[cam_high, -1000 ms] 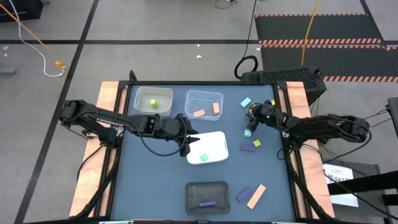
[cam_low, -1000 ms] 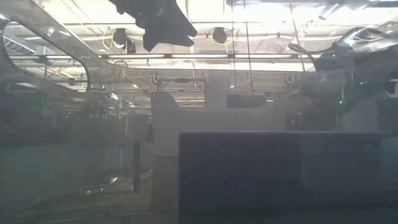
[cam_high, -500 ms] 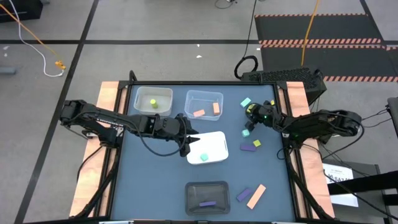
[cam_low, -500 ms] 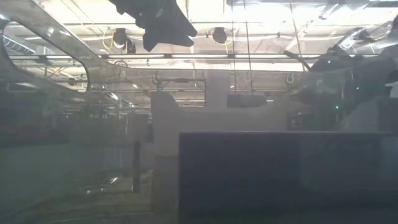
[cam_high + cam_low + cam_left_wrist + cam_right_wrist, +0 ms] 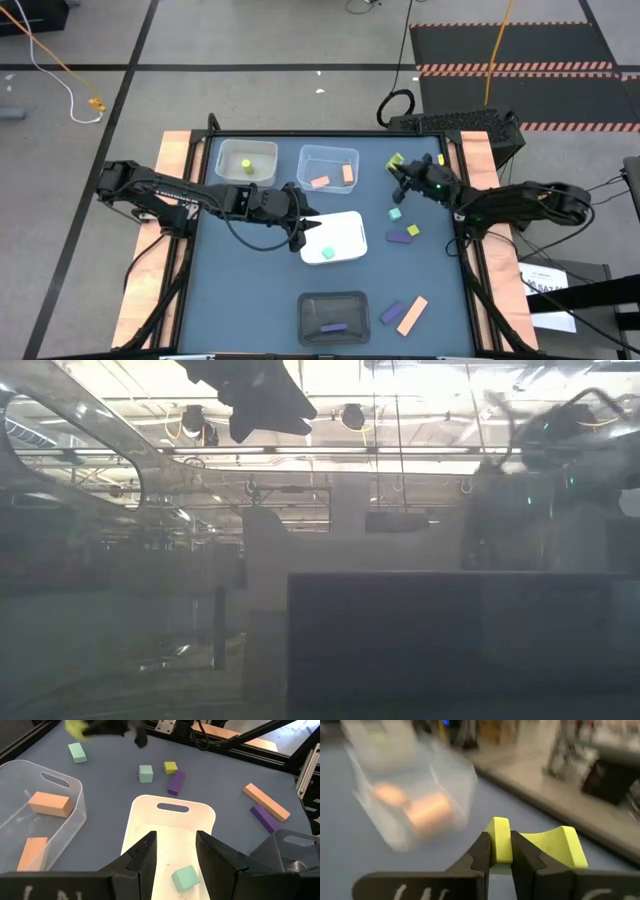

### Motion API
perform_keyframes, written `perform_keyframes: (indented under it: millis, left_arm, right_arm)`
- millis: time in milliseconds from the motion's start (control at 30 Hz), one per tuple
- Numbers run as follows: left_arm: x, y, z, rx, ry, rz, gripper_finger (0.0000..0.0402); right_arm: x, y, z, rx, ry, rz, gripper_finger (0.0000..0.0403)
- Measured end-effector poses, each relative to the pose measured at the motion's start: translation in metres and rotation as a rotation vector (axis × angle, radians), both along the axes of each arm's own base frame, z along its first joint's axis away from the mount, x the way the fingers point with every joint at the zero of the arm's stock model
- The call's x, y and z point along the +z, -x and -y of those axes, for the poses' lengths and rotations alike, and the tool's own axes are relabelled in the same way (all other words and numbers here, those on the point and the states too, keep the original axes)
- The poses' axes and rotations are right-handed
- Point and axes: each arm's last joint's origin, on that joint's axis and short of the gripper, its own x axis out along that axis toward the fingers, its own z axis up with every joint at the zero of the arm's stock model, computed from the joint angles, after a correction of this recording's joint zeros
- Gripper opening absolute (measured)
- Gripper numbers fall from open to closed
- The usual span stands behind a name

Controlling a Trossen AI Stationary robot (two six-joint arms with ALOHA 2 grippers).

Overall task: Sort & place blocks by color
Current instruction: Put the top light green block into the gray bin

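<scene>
My right gripper (image 5: 397, 165) hangs over the table's far right part, shut on a yellow-green block (image 5: 555, 847). Below it lies a mint block (image 5: 77, 752). My left gripper (image 5: 175, 842) stands open over the far-left rim of the white middle tray (image 5: 345, 228), in which a mint cube (image 5: 327, 252) lies. Loose on the table to the right are a mint cube (image 5: 395, 213), a yellow cube (image 5: 412, 230), two purple bars (image 5: 399, 237) and an orange bar (image 5: 412, 315). My right gripper pinches one end of the yellow-green block (image 5: 500, 832) between its two fingers. The rest of the block (image 5: 562, 845) sticks out to one side of them. The arm reaches in from the table's right, and the block is lifted clear of the table.
At the far left a white tray (image 5: 225, 150) holds a yellow-green block (image 5: 246, 165). Beside it a clear tray (image 5: 328, 152) holds two orange blocks (image 5: 320, 182). A dark tray (image 5: 333, 300) at the near edge holds a purple bar (image 5: 333, 327).
My right gripper has risen and gone toward the table's far edge, and a yellow-green block now shows in its fingers, clear of the table. The mint cube that it hung over stays where it was.
</scene>
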Motion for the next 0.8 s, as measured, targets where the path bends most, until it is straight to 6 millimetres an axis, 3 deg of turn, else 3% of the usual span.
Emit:
perform_keyframes:
  millis: [367,633,800]
  left_arm:
    - [0.001,0.000,-0.004,0.081,-0.109,0.008,0.0136]
    - [0.012,-0.006,-0.004,-0.150,-0.507,0.073,0.0136]
    - [0.023,-0.011,-0.019,-0.090,-0.555,0.172,0.0136]
  right_arm:
    - [0.065,-0.004,-0.022,0.377,0.244,0.629,0.0032]
    - [0.078,-0.012,-0.036,0.531,0.153,0.746,0.0032]
    - [0.088,-0.025,-0.045,0.605,0.081,0.771,0.0032]
